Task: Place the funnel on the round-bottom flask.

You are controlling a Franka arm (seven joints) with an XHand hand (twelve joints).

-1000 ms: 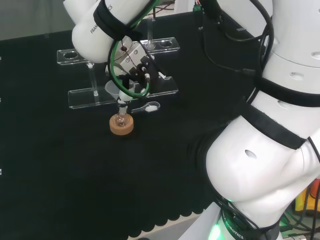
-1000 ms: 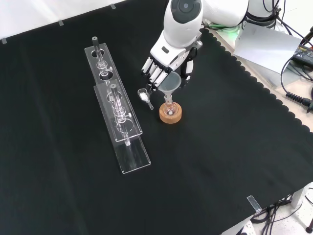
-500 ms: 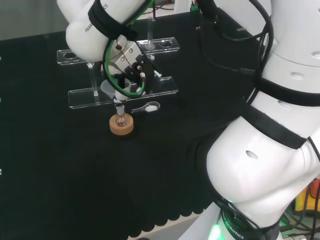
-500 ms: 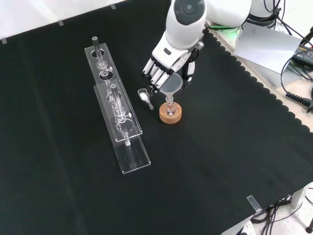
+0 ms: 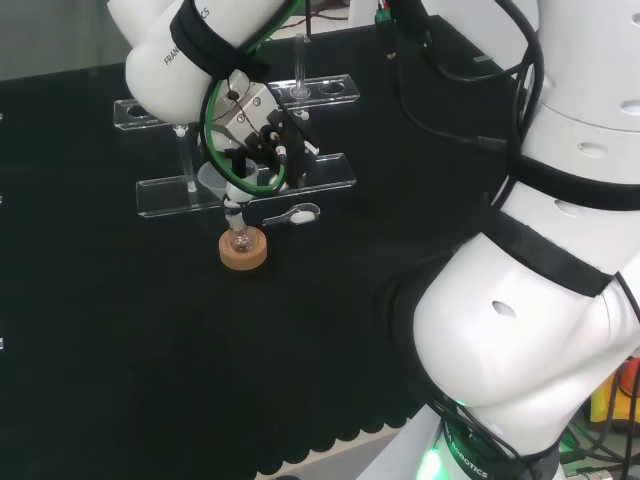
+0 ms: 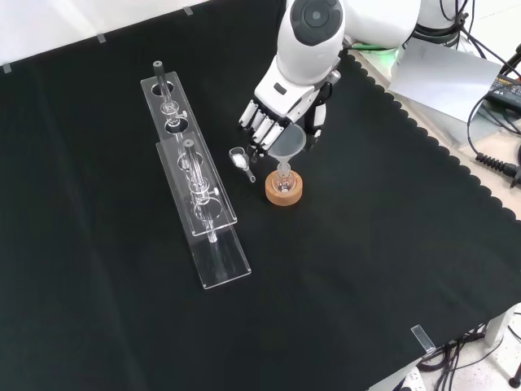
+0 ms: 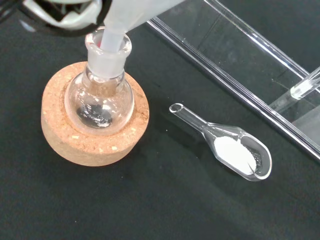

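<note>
1 step remained: the hand (image 6: 281,104), fingers curled round the funnel (image 6: 290,142), had its stem inside the round-bottom flask (image 7: 100,97); letting go should follow.

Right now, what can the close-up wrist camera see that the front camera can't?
The wrist view shows white powder lying in the little glass scoop, and the funnel with its stem down inside the neck of the round-bottom flask. The front view shows the hand curled round the funnel, and the whole clear two-level rack, holding two glass rods upright. Both views show the flask sitting in its cork ring, the scoop on the black cloth next to it, and some of the clear rack.
</note>
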